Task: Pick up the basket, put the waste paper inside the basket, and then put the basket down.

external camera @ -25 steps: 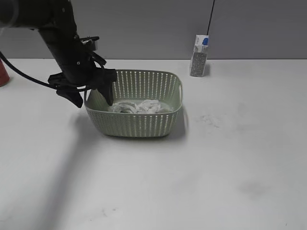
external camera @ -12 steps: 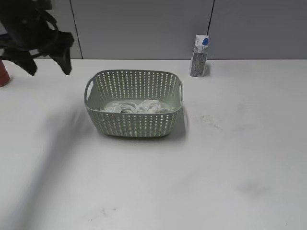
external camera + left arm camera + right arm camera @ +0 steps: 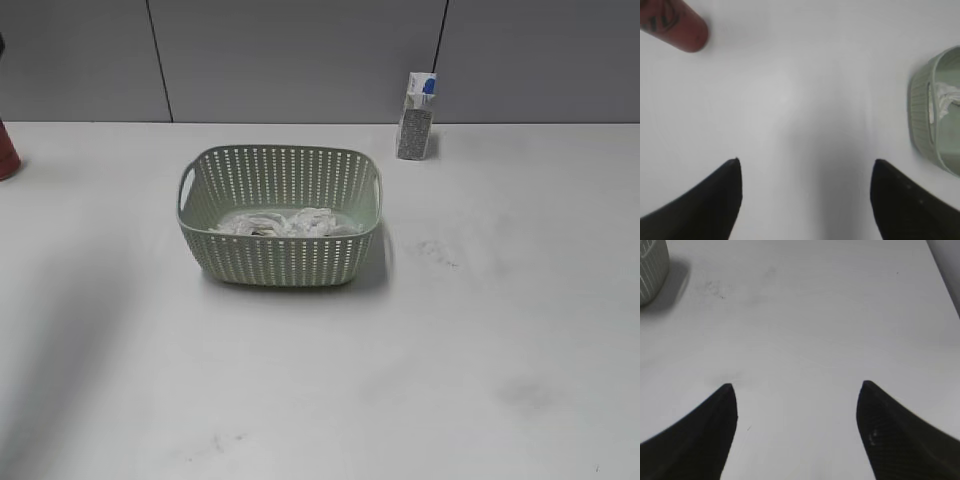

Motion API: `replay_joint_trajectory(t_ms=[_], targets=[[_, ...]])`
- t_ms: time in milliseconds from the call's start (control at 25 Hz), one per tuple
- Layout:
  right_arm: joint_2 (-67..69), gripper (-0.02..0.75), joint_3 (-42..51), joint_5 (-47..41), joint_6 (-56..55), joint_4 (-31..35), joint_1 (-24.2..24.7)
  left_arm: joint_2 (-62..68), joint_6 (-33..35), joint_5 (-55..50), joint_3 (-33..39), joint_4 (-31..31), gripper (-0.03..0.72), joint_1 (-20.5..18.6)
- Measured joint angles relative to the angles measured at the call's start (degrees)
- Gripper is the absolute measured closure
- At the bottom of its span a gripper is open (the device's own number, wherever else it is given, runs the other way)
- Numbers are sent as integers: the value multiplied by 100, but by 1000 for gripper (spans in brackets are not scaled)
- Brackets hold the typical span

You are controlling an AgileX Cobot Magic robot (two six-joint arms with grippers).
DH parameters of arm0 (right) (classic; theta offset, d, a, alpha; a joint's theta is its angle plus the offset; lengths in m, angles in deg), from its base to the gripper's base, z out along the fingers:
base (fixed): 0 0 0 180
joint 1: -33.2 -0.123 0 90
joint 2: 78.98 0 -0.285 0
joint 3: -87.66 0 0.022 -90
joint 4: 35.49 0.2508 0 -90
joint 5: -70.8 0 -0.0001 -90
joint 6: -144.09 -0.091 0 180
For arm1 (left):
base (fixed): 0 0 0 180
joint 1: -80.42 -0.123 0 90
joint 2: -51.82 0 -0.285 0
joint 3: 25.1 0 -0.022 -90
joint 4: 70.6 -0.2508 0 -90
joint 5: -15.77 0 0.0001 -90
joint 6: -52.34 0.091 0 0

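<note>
Open tabletop [image 3: 330, 400] along the whole near edge and right side. Standing in the way: basket [image 3: 280, 262] left of centre, waste paper [image 3: 285, 222] filling its floor; carton [image 3: 415, 116] upright at the far edge; red can [image 3: 7, 152] at the left edge. Clear passage between basket and can, and between basket and carton.

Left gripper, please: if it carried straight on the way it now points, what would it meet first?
Probably only bare table. The left gripper is open, with the red cylinder off to one side and the basket to the other; depth is uncertain.
</note>
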Motion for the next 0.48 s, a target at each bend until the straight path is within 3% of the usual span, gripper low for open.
replay_joint_trajectory(t_ms=[160,480], targets=[[0,148,5,0,-3,5,-12,-1010,26,39,703,-118,98,-19],[0,148,5,0,-7,11,-229,-3461,44,690,2831,-129,99,-19]])
